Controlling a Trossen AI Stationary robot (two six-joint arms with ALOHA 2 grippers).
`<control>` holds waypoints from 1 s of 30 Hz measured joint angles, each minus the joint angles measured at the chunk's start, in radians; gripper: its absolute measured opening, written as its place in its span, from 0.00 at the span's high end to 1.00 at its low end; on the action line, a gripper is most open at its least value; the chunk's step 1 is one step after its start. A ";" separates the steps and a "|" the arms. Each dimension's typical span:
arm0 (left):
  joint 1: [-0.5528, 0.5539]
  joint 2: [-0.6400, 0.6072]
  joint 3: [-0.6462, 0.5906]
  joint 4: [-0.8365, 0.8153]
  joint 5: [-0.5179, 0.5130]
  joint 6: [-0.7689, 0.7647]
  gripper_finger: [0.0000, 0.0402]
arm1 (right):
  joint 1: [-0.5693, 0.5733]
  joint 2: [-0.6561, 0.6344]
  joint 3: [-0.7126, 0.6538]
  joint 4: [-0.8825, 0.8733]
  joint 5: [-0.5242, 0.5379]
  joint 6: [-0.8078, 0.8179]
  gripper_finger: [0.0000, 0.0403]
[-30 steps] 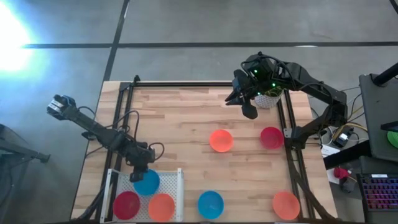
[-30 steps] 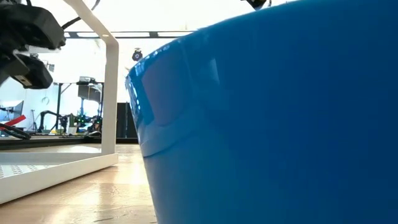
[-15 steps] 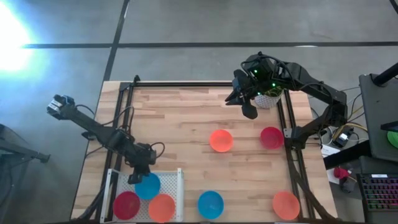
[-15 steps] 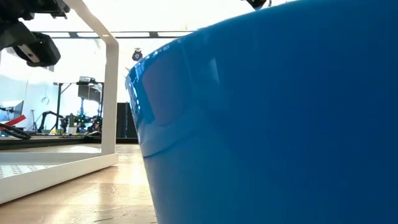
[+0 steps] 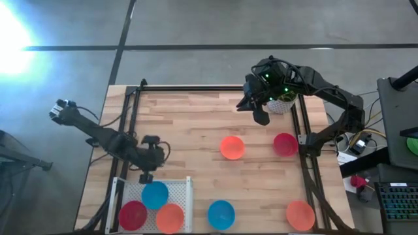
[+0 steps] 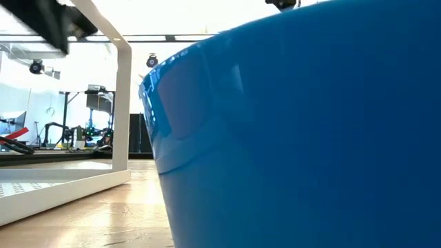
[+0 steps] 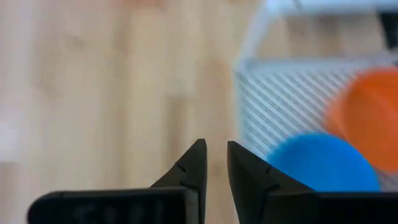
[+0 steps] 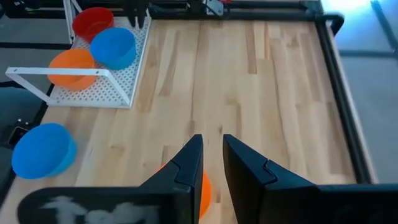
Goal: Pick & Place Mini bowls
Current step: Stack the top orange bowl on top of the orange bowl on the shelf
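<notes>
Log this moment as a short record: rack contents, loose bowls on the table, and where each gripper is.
rack: blue bowl, red bowl, orange bowl
loose bowls: blue, orange, red, orange
left gripper: just behind the rack, fingers nearly shut, empty
right gripper: far right of the table beside the white pot, fingers nearly shut, empty

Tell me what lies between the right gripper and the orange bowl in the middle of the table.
Only bare wood: in the high view, nothing sits between the right gripper and the orange bowl.
</notes>
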 joint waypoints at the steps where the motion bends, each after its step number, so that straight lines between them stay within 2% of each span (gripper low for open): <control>1: 0.000 0.000 0.024 -0.014 -0.055 0.000 0.87 | 0.000 0.000 -0.007 -0.004 0.000 0.016 0.87; 6: 0.000 -0.001 0.119 -0.047 -0.287 0.070 0.92 | 0.000 0.000 -0.079 -0.032 0.007 0.048 0.93; 9: 0.000 -0.001 0.151 -0.052 -0.374 0.102 0.95 | 0.002 -0.001 -0.143 -0.049 0.040 0.048 0.97; 16: 0.000 -0.005 0.171 -0.059 -0.567 0.087 1.00 | 0.002 -0.008 -0.294 -0.015 0.042 0.085 0.98; 18: 0.000 -0.013 0.170 -0.067 -0.599 0.077 1.00 | 0.002 -0.008 -0.340 0.000 0.042 0.096 0.98; 23: 0.000 -0.033 0.170 -0.074 -0.604 0.074 1.00 | 0.002 -0.008 -0.447 0.011 0.051 0.146 0.98; 27: 0.000 -0.047 0.170 -0.074 -0.623 0.070 1.00 | 0.003 -0.006 -0.531 0.053 0.112 0.222 0.98; 30: 0.000 -0.055 0.169 -0.074 -0.648 0.064 1.00 | 0.003 -0.003 -0.604 0.087 0.120 0.250 0.98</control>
